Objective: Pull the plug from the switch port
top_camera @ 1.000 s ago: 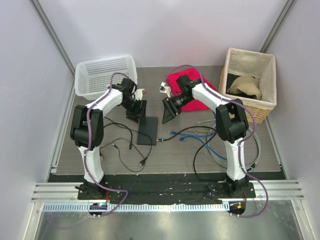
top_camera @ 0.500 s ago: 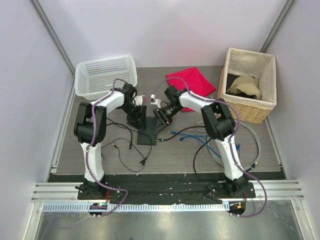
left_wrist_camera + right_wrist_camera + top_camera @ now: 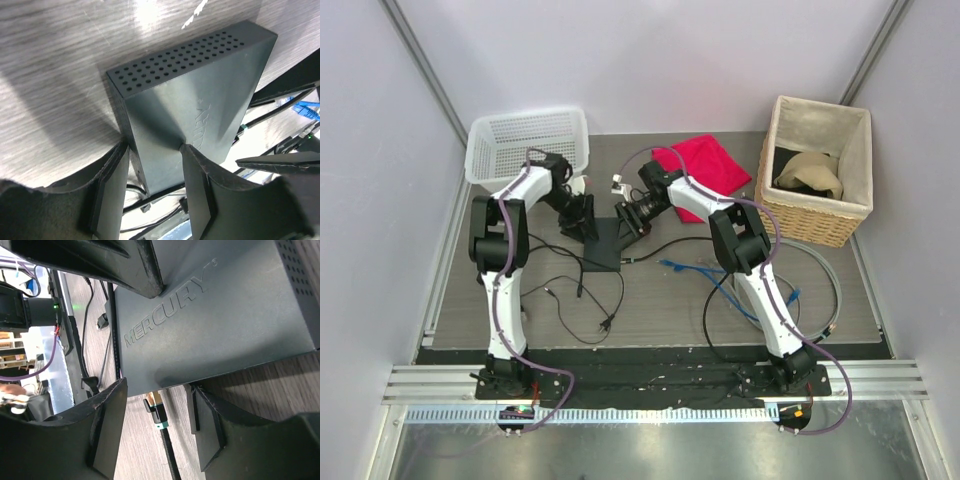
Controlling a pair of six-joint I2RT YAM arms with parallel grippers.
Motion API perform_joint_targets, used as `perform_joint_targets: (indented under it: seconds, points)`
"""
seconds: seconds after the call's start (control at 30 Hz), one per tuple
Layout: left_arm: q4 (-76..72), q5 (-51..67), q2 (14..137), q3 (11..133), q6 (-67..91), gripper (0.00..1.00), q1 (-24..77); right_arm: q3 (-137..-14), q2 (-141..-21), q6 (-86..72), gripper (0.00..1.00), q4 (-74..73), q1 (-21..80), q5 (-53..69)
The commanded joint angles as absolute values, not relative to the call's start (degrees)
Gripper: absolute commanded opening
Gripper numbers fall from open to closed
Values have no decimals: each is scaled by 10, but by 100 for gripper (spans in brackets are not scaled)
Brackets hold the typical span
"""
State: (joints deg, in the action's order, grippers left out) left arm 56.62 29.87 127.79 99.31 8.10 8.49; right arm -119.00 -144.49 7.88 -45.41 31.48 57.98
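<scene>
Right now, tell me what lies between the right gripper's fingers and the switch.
In the right wrist view, the plug sits at the edge of the switch, inside the open right gripper.

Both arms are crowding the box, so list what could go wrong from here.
The right jaws straddle the plug without touching it, at the edge of the black box; closing could pinch the box instead. The left jaws sit on one end only, so the box may swing when the plug is pulled. Loose cables might snag.
</scene>
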Motion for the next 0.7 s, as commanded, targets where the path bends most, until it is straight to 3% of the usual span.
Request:
perform_joint_targets:
  seconds: [0.0, 0.23, 0.4, 0.67]
  points:
    - [501, 269, 1221, 984, 58, 50, 83, -1191, -1391, 108, 60, -410, 321, 570]
    - [425, 263, 1094, 859, 107, 54, 85, -1140, -1363, 124, 61, -432, 315, 568]
    - [410, 249, 1092, 810, 98, 54, 89, -1099, -1358, 126, 62, -436, 315, 569]
    - [425, 255, 1157, 853, 81, 54, 91, -1080, -1373, 148, 62, -451, 315, 539]
